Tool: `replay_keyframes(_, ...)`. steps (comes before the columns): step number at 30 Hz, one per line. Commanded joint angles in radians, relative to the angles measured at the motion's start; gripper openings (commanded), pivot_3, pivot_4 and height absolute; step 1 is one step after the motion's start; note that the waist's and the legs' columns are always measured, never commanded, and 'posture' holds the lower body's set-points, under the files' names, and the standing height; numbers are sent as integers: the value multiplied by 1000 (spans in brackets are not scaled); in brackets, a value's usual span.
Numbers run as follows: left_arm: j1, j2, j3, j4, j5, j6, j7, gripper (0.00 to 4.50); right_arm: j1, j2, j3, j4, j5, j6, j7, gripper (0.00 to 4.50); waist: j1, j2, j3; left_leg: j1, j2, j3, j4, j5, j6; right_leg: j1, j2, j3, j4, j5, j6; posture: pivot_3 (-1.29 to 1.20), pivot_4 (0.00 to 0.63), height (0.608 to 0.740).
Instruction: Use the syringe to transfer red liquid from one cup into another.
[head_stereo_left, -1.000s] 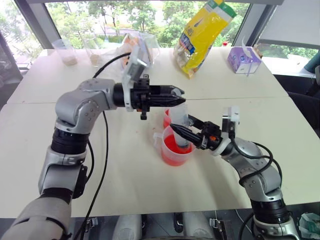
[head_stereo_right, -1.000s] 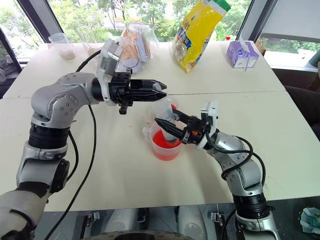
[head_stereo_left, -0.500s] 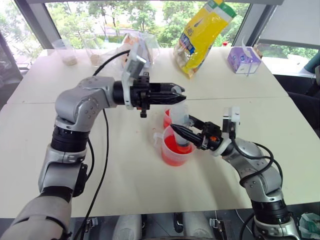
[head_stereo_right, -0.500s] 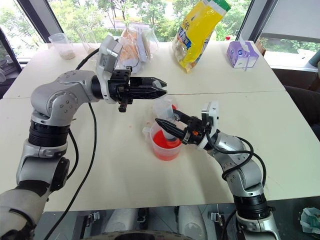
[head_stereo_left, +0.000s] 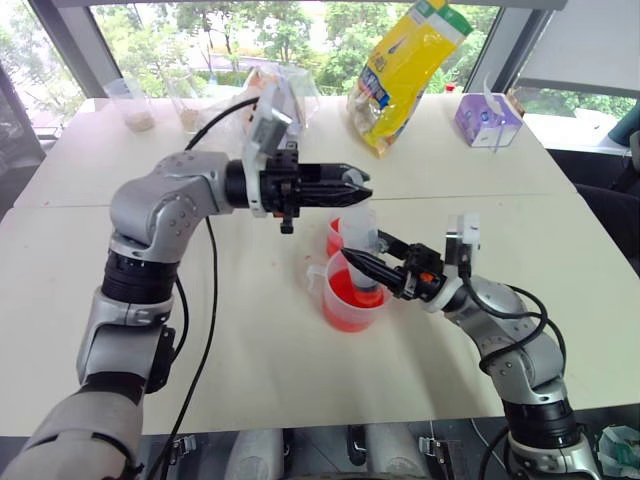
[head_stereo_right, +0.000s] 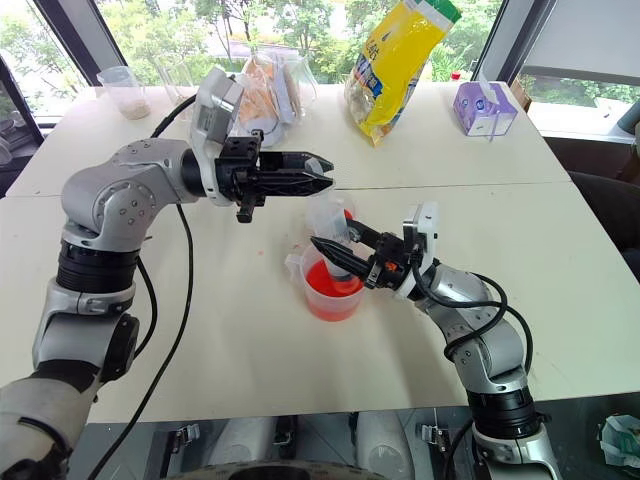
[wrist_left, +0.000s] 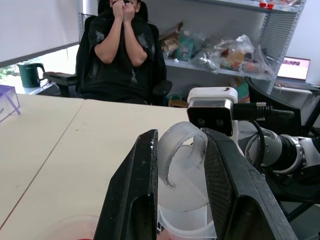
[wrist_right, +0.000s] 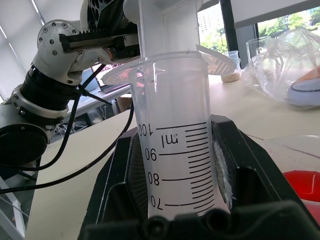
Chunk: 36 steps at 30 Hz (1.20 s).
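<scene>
Two clear cups with beige contents (head_stereo_left: 140, 105) stand at the far left corner of the white table (head_stereo_left: 250, 350), well apart from the work. Nearer the middle, the left gripper (head_stereo_left: 362, 189) reaches level toward the right, its fingers (wrist_left: 142, 190) pinched together on the white plunger top (wrist_left: 182, 150) of the syringe (head_stereo_left: 362, 245) — the plunger head sits directly between the two fingertips, above the barrel. Below it, the syringe stands upright with its lower end inside the measuring cup (head_stereo_left: 350, 295), which holds the red liquid (head_stereo_left: 345, 312) and has its handle turned toward the left. Just behind that cup, touching or nearly so, is the small cup (head_stereo_left: 335, 236), also showing red inside. From the right, the right gripper (head_stereo_left: 362, 265) points across at the syringe, its fingers (wrist_right: 235, 165) clamped on the graduated barrel — the printed scale lies between the pads, with the flange just above them. Farther back on the table lie a crumpled clear plastic bag (head_stereo_left: 285, 90), a yellow bag (head_stereo_left: 405, 65) leaning upright, and, at the far right, a purple box (head_stereo_left: 487, 118). A person (wrist_left: 120, 55) sits in a dark chair beyond the table's edge in the left wrist view.
</scene>
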Motion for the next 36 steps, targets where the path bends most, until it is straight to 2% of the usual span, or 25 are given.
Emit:
replay_keyframes(1, -51, 9, 80, 3, 8, -55, 43, 733, 16, -18, 53, -38, 1, 16, 40, 1384, 0, 0, 0, 0, 0, 0, 0, 0, 0, 0, 0, 0, 0, 0, 0, 0, 150, 740)
replay_keyframes(7, -31, 18, 62, -10, 5, -25, 35, 733, -10, -17, 40, -50, 12, 21, 30, 1384, -1, 0, 0, 0, 0, 0, 0, 0, 0, 0, 0, 0, 0, 0, 0, 0, 150, 740)
replay_keyframes(9, -13, 34, 41, -22, 12, -14, 19, 1753, -33, -15, 26, -60, 27, 32, 18, 1384, -1, 0, 0, 0, 0, 0, 0, 0, 0, 0, 0, 0, 0, 0, 0, 0, 150, 740)
replay_keyframes(10, -8, 37, 38, -24, 8, -5, 17, 2087, -43, -13, 20, -63, 34, 38, 13, 1384, -4, 0, 0, 0, 0, 0, 0, 0, 0, 0, 0, 0, 0, 0, 0, 0, 150, 740)
replay_keyframes(11, -6, 39, 37, -24, 4, 2, 17, 2661, -50, -13, 15, -66, 38, 43, 10, 1384, -4, 0, 0, 0, 0, 0, 0, 0, 0, 0, 0, 0, 0, 0, 0, 0, 150, 740)
replay_keyframes(13, -1, 45, 37, -29, -1, 7, 16, 3449, -61, -12, 8, -72, 48, 53, 4, 1384, -3, 0, 0, 0, 0, -1, 0, 0, 0, 0, 0, 0, 0, 0, 0, 0, 150, 740)
replay_keyframes(14, 3, 48, 36, -31, 3, 5, 18, 4076, -65, -11, 4, -76, 53, 57, 1, 1384, -3, 0, 0, 0, 0, 0, 0, 0, 0, 0, 0, 0, 0, 0, 0, 0, 150, 740)
replay_keyframes(15, 6, 51, 34, -31, 8, 2, 21, 4451, -70, -10, 0, -79, 58, 62, -2, 1384, -3, 0, 0, 0, 0, 0, 0, 0, 0, 0, 0, 0, 0, 0, 0, 0, 150, 740)
replay_keyframes(29, 90, 171, 137, -69, -9, 13, 39, 4451, -159, -17, -84, -82, 157, 119, -71, 1384, -3, 0, 0, 0, 0, 0, 0, 0, 0, 0, 0, 0, 0, 0, 0, 0, 150, 740)
replay_keyframes(33, 121, 202, 188, -66, -7, 8, 66, 4451, -325, -16, -157, -10, 236, 154, -110, 1384, -8, 0, 0, 0, 0, 0, 0, 0, 0, 0, 0, 0, 0, 0, 0, 0, 150, 740)
replay_keyframes(36, 128, 199, 193, -67, -8, 2, 79, 4451, -415, -8, -179, 79, 235, 142, -102, 1384, -8, 0, 0, 0, 1, 0, 0, 0, 0, 0, 0, 0, 0, 0, 0, 0, 150, 740)
